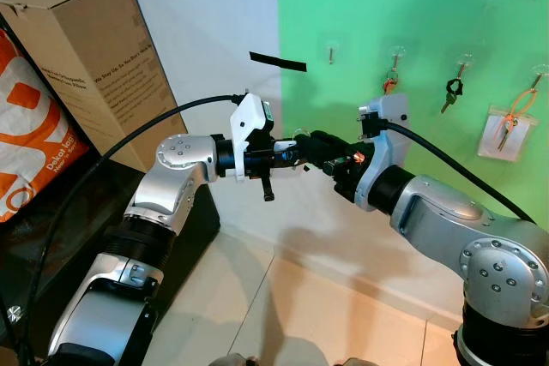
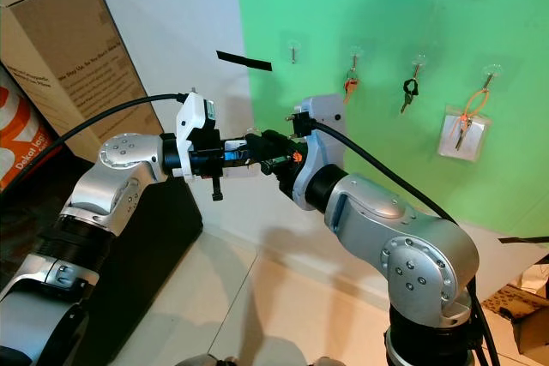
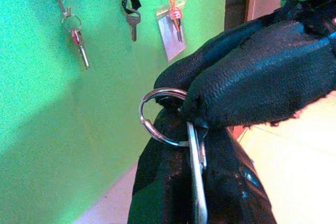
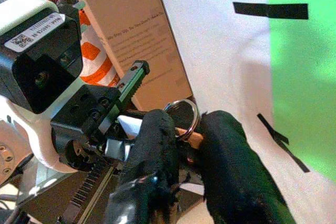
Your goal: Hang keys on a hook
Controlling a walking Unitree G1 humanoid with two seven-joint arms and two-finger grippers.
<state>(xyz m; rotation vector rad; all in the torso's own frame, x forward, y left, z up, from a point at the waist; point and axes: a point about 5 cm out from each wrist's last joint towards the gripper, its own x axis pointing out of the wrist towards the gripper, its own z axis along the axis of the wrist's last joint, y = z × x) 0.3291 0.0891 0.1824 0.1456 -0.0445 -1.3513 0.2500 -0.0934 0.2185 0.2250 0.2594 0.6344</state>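
I see the right gripper point(image 4: 181, 135) pinching a silver split ring point(image 3: 160, 116) with its key point(image 3: 197, 182) hanging toward 6 o'clock; left gripper point(image 1: 296, 153) meets it, grip unclear.

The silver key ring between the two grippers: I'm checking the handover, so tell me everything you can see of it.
The silver key ring is a thin round split ring of shiny metal. A slim silvery key hangs from it. In the wrist views black padded fingers close on it from both sides, leaving part of the loop showing. It is held in mid-air where the left gripper and right gripper meet, in front of the green wall.
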